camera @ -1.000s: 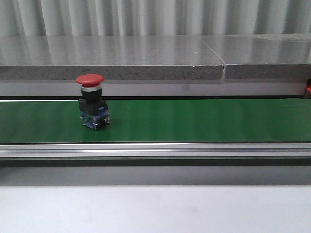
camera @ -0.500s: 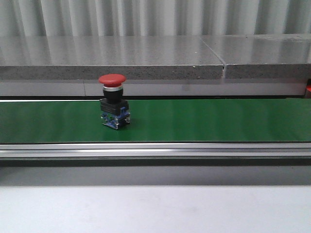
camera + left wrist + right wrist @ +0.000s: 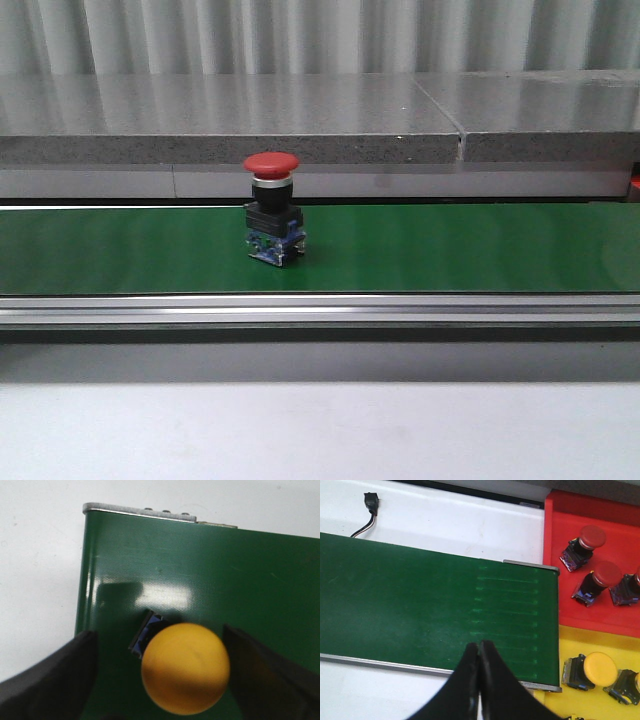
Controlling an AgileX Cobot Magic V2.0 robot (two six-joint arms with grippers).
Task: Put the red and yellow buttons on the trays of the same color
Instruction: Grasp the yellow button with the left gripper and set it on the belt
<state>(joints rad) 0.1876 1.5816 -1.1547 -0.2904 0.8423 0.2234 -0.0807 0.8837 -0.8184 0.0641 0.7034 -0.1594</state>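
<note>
a red button (image 3: 272, 220) stands upright on the belt (image 3: 450, 248). the left gripper (image 3: 160, 680) is spread wide around a yellow button (image 3: 185, 667), about to grasp; next it must close squarely. the right gripper (image 3: 479, 667) is pinched together, empty, near both trays.

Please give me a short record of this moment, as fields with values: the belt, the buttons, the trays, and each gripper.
belt: green conveyor belt, flat, running left to right in the front view
red mushroom-head push button: upright on the belt, untouched
yellow mushroom-head push button: on the belt, between the left gripper's fingers, not clamped
red plastic tray: holds red buttons, at least three
yellow plastic tray: holds yellow buttons, at least two
left gripper: open, fingers on both sides of the yellow button
right gripper: shut, empty, above the belt
</note>
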